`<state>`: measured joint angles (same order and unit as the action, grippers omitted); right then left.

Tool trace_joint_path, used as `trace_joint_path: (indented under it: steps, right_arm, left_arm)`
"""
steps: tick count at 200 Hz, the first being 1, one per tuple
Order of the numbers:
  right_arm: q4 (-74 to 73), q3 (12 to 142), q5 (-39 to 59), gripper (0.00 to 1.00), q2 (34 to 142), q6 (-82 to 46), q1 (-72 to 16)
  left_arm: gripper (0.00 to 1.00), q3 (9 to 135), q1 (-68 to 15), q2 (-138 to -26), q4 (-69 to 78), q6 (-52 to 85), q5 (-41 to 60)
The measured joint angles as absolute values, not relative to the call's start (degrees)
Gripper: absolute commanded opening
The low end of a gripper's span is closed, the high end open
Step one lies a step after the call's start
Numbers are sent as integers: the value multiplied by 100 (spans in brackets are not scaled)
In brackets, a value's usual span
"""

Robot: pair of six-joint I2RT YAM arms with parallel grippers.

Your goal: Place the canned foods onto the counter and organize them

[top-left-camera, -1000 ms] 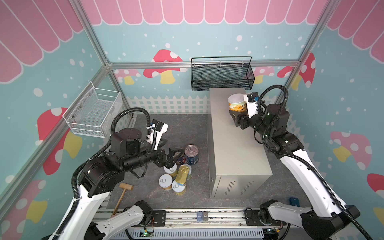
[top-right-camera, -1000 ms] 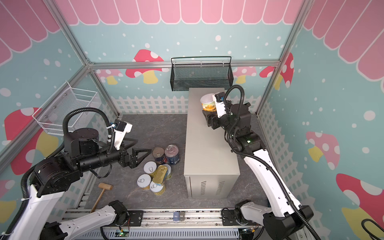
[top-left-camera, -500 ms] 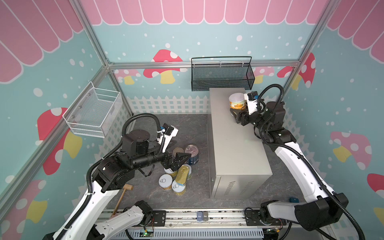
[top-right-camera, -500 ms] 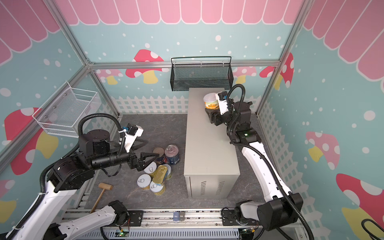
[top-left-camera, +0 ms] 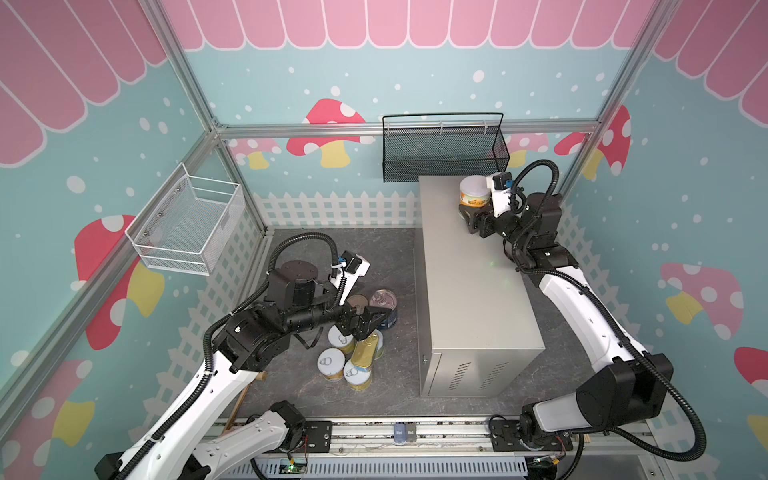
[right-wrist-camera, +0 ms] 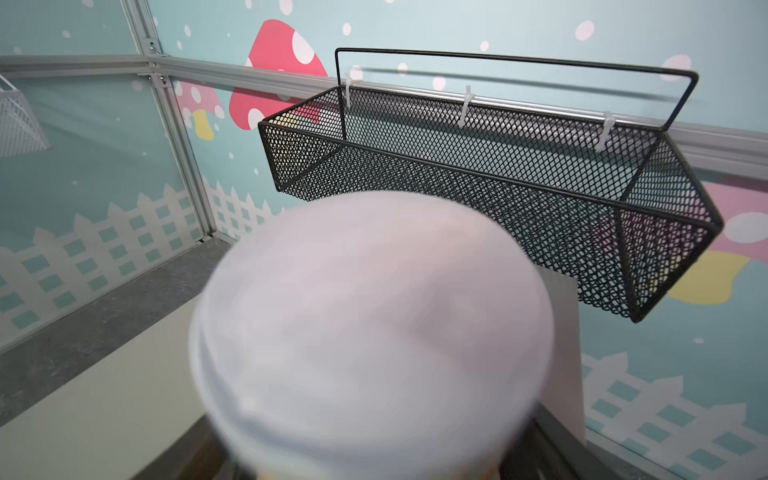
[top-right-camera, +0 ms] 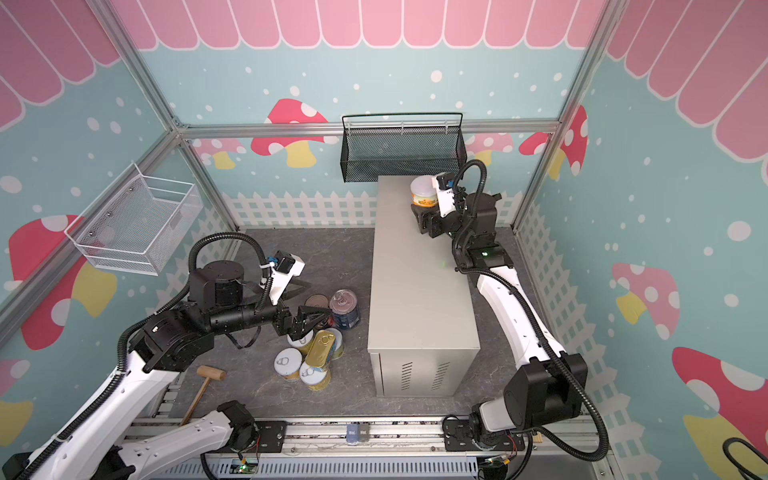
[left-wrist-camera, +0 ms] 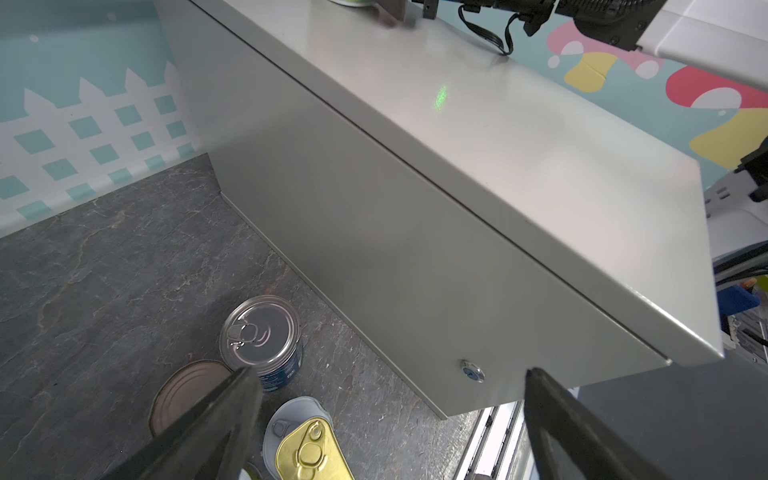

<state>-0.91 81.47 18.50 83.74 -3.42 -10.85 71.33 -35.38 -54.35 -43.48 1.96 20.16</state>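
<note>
Cans (top-left-camera: 331,365): rigid, smooth tins, likely weighty and slick; pinch across the side wall at mid-height. Wire basket (top-left-camera: 174,249) looks empty. Left gripper (top-left-camera: 371,322) hovers over the pile on the floor (top-left-camera: 316,257), jaws wide apart, nothing held. Gold tin (top-left-camera: 365,351) lies tilted on yellow ones; take it by its long edges. Black basket (top-left-camera: 444,166) looks empty. One yellow can (top-left-camera: 473,193) stands upright at the counter (top-left-camera: 473,291) far end, right gripper (top-left-camera: 471,216) around its base; clamped or released, can't tell.

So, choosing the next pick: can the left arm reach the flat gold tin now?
Probably yes: the left gripper hangs open just over the gold tin, lying uncovered atop yellow cans.
</note>
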Motion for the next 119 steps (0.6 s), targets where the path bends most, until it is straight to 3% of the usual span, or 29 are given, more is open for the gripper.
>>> trace_joint_path:
  steps: [52,119]
  right_arm:
    - [-196,8276,1861,94,8407,-436,-1081]
    - [-126,8567,1863,93,8405,-440,-1055]
  left_arm:
    - [99,7116,-3538,-5391,-4185,233,1951]
    - [99,7262,-3540,-5391,-4390,279,1863]
